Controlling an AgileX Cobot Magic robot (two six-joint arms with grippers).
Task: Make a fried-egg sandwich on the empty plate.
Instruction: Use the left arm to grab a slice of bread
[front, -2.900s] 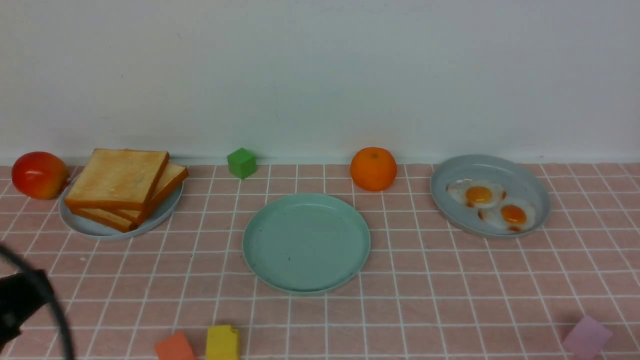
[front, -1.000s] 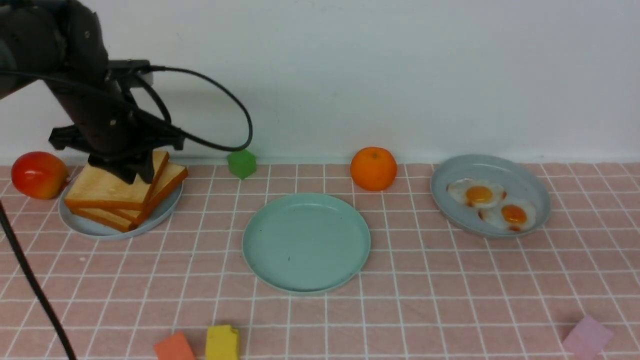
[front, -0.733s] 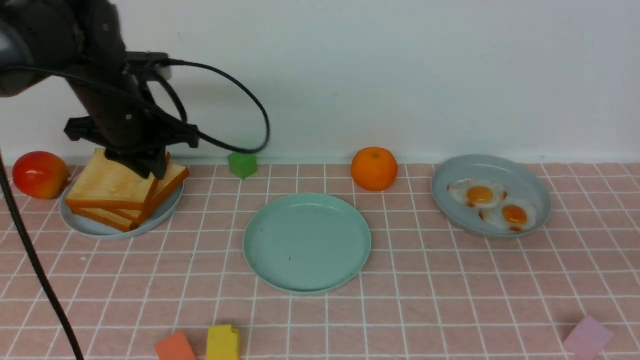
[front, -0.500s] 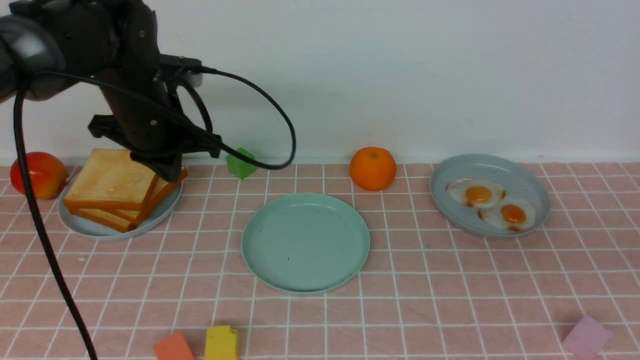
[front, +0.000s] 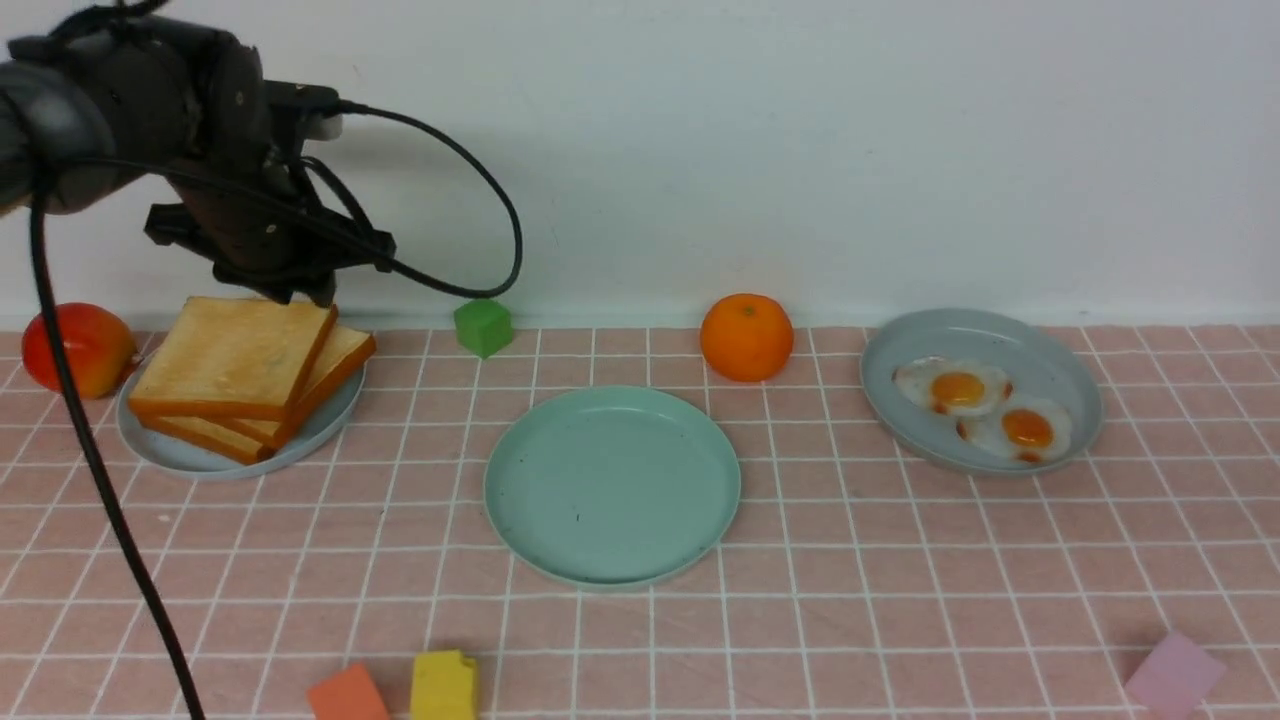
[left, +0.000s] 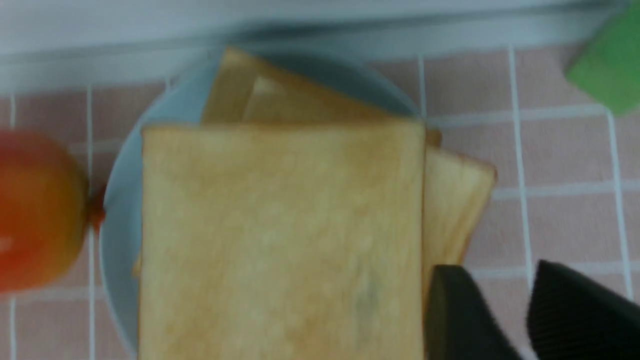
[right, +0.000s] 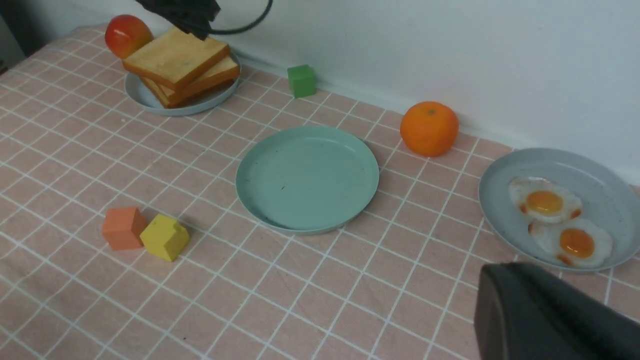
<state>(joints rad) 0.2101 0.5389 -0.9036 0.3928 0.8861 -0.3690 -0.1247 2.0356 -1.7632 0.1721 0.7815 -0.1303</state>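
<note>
Hovering with the left gripper (left: 495, 272) narrowly parted and empty, just above the far edge of the stacked golden square toy toast slices (front: 235, 355) on the left grey-blue plate (front: 190, 455). Likely light and stiff; best pinched across the thick orange-brown crust. Flat white fried eggs (front: 958, 388) close together, beyond the bare round mint-green plastic plate (front: 612, 485). Lower slices mostly covered; right gripper (right: 540, 310) cut off, opening impossible to tell

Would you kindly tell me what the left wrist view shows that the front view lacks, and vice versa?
Only the left wrist view shows the black left hand has parted fingers. Only the front view shows the round mint-green plastic plate, orange fruit, two fried eggs, orange block, yellow block and pink block. Both show the golden toast stack, its grey-blue plate, red fruit and green cube.
</note>
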